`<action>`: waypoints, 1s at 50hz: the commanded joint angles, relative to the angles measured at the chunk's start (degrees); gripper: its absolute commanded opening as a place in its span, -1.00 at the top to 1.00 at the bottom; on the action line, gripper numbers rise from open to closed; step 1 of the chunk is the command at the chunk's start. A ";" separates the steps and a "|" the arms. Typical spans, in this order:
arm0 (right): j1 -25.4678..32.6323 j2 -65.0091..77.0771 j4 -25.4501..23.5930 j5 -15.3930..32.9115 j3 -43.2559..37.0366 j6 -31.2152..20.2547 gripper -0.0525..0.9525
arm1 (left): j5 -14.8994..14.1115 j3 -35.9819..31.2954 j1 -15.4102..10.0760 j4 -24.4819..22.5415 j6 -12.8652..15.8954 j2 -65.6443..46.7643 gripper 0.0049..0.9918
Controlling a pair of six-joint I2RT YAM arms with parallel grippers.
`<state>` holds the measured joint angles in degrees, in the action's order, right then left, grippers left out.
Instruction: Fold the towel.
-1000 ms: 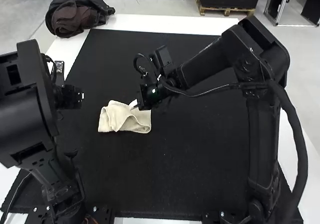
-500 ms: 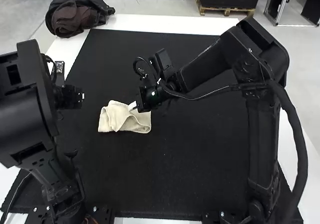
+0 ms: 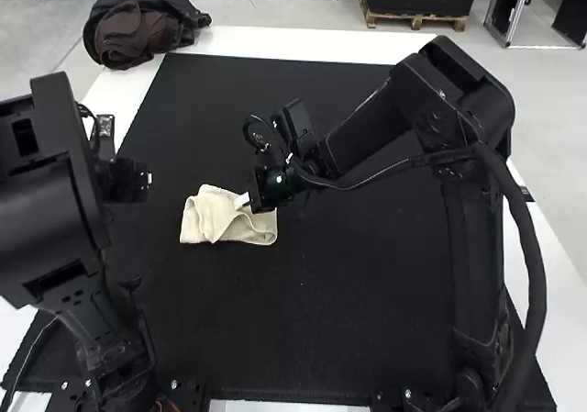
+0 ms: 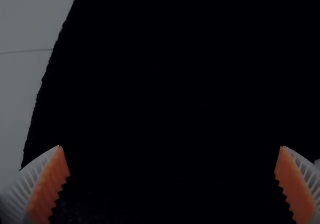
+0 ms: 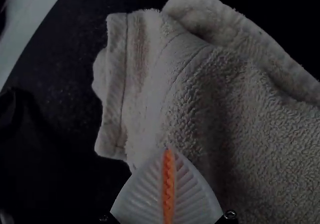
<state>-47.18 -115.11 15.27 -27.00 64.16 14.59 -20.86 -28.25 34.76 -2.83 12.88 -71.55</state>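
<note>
closely together, the fingers of the right gripper (image 3: pixel 241 200) stand pad to pad, orange pads (image 5: pixel 168 186) meeting along their length in the right wrist view; the tips are at the towel (image 3: pixel 209 214), and whether they touch it cannot be told. the fingers of the left gripper (image 3: pixel 147 180) stand wide apart, over black mat, to the left of the towel and near it. the towel, cream and loosely folded, lies on the black mat (image 3: pixel 339 320) left of the middle, between the two grippers; its upper layer is rumpled and raised in a ridge, the part beneath lies flatter, and a stitched hem shows near the right fingers. outward, the mat covers most of the white desk (image 3: pixel 275 41); a black and brown bundle (image 3: pixel 138 22) sits at the far left corner.
</note>
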 commanded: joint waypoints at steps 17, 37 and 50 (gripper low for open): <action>-1.95 -3.98 2.66 0.29 1.76 1.49 0.94 | -1.37 -0.40 1.18 -0.07 1.27 1.76 -0.95; -3.71 -8.38 4.95 0.29 3.95 2.02 0.94 | -1.99 -0.31 1.18 0.55 1.18 1.76 -0.95; -3.71 -11.19 7.32 0.29 5.45 2.11 0.94 | -2.43 -0.23 1.18 0.81 1.18 1.76 -0.95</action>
<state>-50.24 -125.32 21.19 -26.81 68.03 16.14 -22.24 -28.25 35.35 -1.89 13.26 -71.55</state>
